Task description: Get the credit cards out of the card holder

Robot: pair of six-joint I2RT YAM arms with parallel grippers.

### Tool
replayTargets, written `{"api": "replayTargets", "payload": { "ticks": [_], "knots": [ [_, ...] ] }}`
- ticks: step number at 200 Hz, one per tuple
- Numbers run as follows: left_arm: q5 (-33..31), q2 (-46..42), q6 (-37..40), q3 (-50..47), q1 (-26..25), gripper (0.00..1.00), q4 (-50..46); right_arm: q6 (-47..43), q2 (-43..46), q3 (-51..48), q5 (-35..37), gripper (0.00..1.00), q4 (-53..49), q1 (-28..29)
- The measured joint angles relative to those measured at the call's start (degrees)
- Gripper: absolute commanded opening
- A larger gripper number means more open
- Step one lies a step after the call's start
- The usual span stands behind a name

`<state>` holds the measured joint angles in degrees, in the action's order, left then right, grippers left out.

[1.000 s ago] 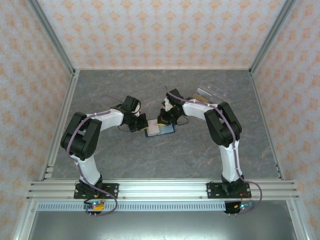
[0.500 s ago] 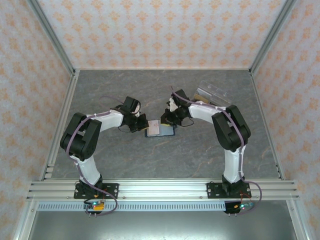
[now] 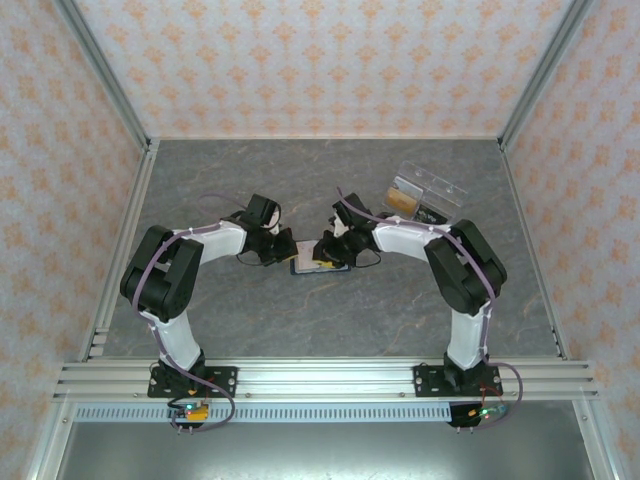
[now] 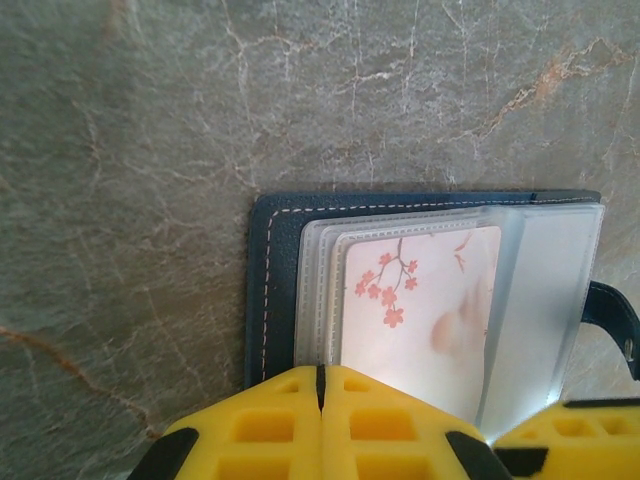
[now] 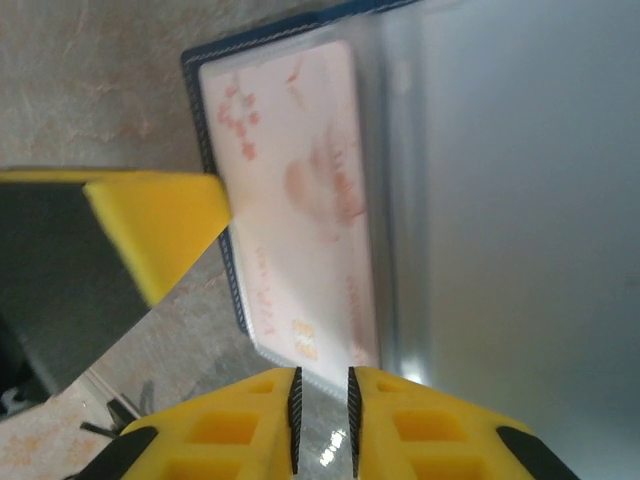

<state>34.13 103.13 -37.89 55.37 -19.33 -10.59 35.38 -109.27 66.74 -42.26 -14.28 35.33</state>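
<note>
Card holder [image 4: 272, 300] lies open, blossom-printed credit card [image 4: 420, 300] sleeved inside; my left gripper [image 4: 320, 385] closed tight at its left edge, right gripper [image 5: 321, 390] barely parted, empty.

A robot test cell: aluminium rails [image 3: 320, 375], patterned wall panels [image 3: 320, 60], a grey stone-look table [image 3: 300, 320].

Item, mine: left arm [image 3: 172, 300] and right arm [image 3: 462, 300], each of white shells between black joints, with a purple cable [image 3: 233, 398] running along the links and looping past a black base plate [image 3: 193, 380]. Left end effector [image 4: 320, 378] and right end effector [image 5: 321, 385]: bright yellow fingers [image 4: 260, 420] moulded with square recessed pockets and backed by black housing. The right one's inner edges are finely ridged in black.
</note>
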Motion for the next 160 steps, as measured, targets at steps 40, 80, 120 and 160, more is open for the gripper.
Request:
{"api": "replayTargets", "payload": {
  "ticks": [40,80,120,160],
  "knots": [
    [0.02,0.0,-0.2,0.0,0.0,0.03,0.24,0.17,-1.33,0.02,0.83,0.2,0.02,-0.11],
    [0.0,0.0,-0.2,0.0,0.0,0.02,0.24,-0.15,-1.46,0.44,1.44,0.24,-0.33,-0.11],
    [-0.02,0.0,-0.17,0.0,0.0,0.02,0.24,-0.83,-1.46,0.44,2.19,0.21,-0.44,-0.13],
    [-0.07,0.02,-0.2,0.0,0.17,0.01,0.22,-0.9,-1.46,0.15,0.26,0.13,0.83,-0.52]
  ]
}}
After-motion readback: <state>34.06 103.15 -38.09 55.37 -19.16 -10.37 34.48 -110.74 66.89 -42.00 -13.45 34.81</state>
